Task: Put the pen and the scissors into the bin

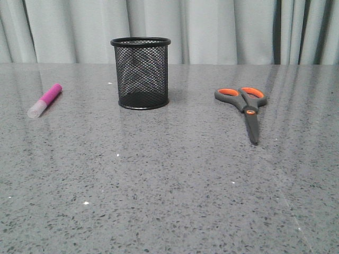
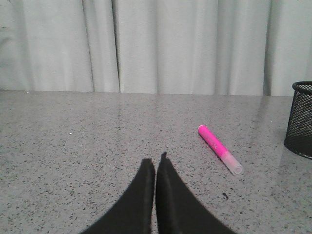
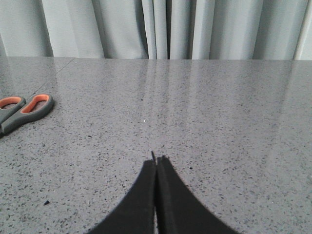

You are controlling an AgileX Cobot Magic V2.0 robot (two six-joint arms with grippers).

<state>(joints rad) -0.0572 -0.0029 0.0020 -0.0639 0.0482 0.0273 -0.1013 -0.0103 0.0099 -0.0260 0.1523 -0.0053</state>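
On the grey table point(image 1: 169, 190), the bin point(image 1: 141, 72) stands upright. The pen point(image 1: 45, 100) lies well to the left of the bin, and the scissors point(image 1: 246, 106) lie to its right, blades closed. The left gripper point(image 2: 155, 163) and right gripper point(image 3: 156, 163) both have fingers pressed together, holding nothing, above bare table.

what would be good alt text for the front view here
A black wire-mesh bin stands upright on a grey speckled table, with a pink pen lying apart to its left and closed grey-and-orange scissors lying apart to its right, blades pointing toward the camera. Pale curtains hang behind, and no robot arm appears.
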